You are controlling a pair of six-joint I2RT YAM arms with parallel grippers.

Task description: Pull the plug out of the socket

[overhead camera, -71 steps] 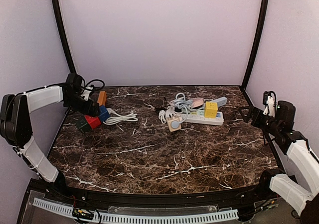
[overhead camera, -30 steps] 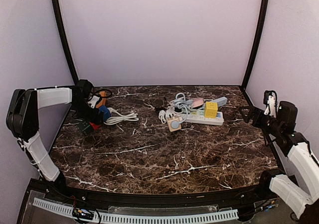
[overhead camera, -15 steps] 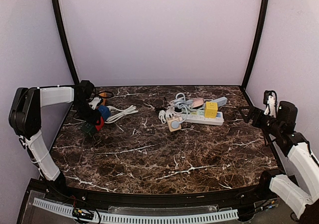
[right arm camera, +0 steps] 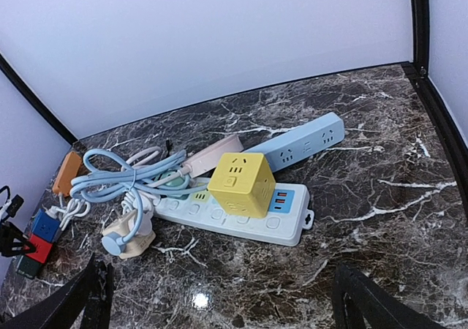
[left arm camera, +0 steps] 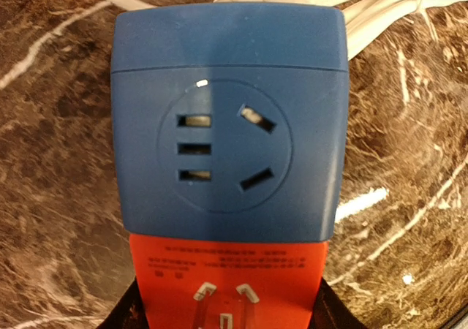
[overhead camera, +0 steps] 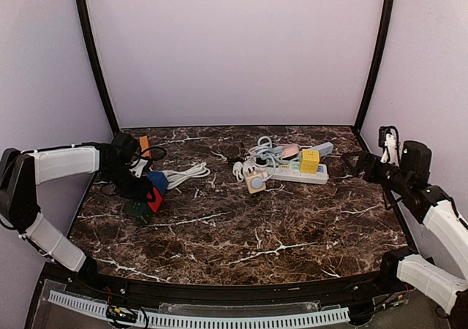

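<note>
- Your left hand [left arm camera: 225,307] grasps the red cube [left arm camera: 227,270]; the white plug is still in the blue cube.
- Your right hand [right arm camera: 219,274] hangs released and empty; the pull itself remains.

White plug [left arm camera: 230,278] against blue socket [left arm camera: 227,117]
</note>
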